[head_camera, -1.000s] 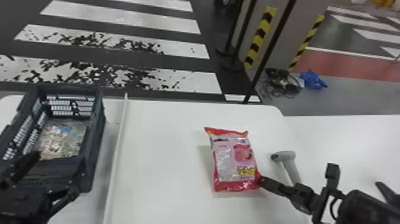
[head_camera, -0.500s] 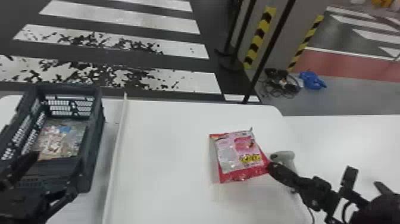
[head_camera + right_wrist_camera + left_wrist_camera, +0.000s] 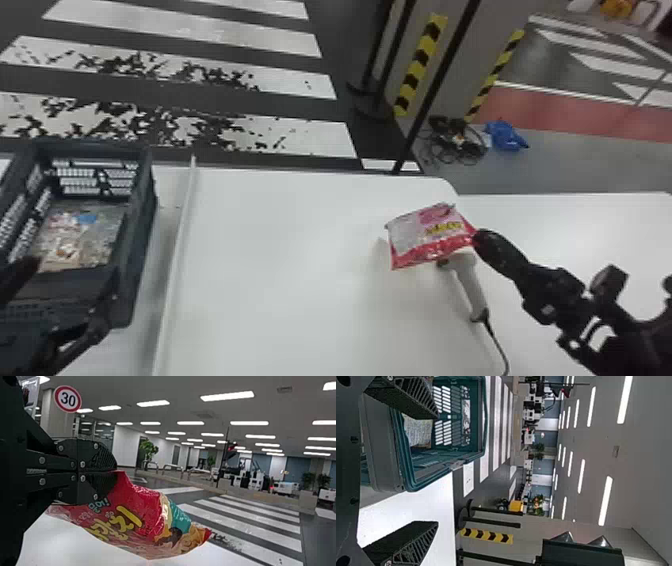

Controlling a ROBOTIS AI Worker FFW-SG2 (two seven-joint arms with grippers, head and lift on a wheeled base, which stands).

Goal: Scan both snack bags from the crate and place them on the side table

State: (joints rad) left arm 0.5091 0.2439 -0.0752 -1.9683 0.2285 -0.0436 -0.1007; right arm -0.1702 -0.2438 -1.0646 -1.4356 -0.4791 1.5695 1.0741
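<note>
Pretty scuffed zebra crossing [image 3: 320,137] on the floor; yellow-and-black tape [image 3: 421,65] near some dark poles [image 3: 432,95]; blue bundle [image 3: 505,136] just beside a cable tangle [image 3: 457,142]. Also a red-rimmed sign [image 3: 67,399]; leafy plant [image 3: 148,450]; ceiling lights [image 3: 227,395].

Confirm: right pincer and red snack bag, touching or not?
Touching. The right wrist view shows it plainly: the right pincer is closed on the edge of the red snack bag, which comes out from between the fingertips.
</note>
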